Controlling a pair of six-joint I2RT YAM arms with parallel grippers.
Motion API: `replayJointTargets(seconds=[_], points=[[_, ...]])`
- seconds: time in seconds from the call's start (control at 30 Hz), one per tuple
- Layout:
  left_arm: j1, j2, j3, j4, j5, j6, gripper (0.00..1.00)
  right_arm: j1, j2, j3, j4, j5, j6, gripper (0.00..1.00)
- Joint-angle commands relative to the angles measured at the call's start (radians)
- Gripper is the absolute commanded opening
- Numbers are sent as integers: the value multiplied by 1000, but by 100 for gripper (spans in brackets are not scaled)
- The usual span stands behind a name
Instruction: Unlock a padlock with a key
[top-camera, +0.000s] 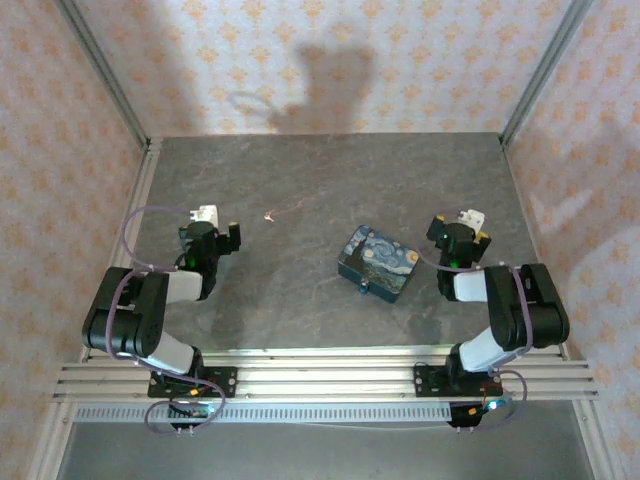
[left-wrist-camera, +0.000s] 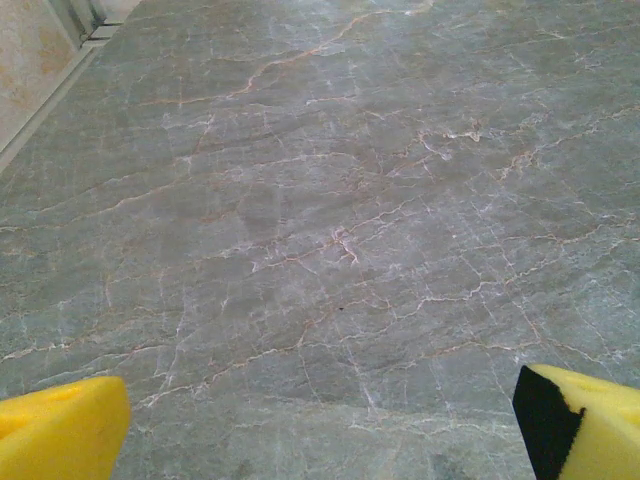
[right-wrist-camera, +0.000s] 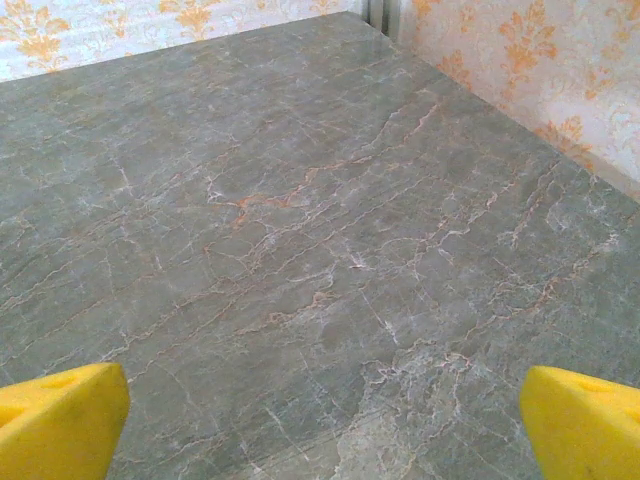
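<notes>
Left gripper (left-wrist-camera: 320, 420): spread, empty
Right gripper (right-wrist-camera: 325, 410): spread, empty
Key (top-camera: 270, 213): ahead-right of left fingers (left-wrist-camera: 60, 430); pinch low, squarely

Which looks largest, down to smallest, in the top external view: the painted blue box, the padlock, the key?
1. The painted blue box, by far the largest.
2 and 3. The padlock, at the box's near edge, and the key, a pale sliver: both tiny, too close to rank.
</notes>
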Motion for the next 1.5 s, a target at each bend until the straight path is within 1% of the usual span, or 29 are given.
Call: replayJointTargets(seconds=[0.0, 1.23, 1.3, 1.37, 1.4, 1.43, 1.47], points=[[5, -8, 22, 27, 4, -6, 100, 6, -6, 18, 6, 0, -9, 99], [5, -10, 19, 31, 5, -4, 100, 6, -6, 19, 5, -1, -7, 99], [5, -25, 41, -21, 34, 7, 100, 6, -8, 14, 14, 1, -9, 99], [5, -57, 79, -108, 17, -2, 100, 5, -41, 11, -7, 11, -4, 99], [5, -75, 97, -160, 7, -9, 100, 5, -65, 8, -23, -4, -9, 99], [5, -99, 125, -230, -4, -21, 100, 7, -99, 11, -59, -8, -14, 99], [5, -115, 153, -302, -19, -38, 100, 7, -148, 29, -144, -2, -5, 99]])
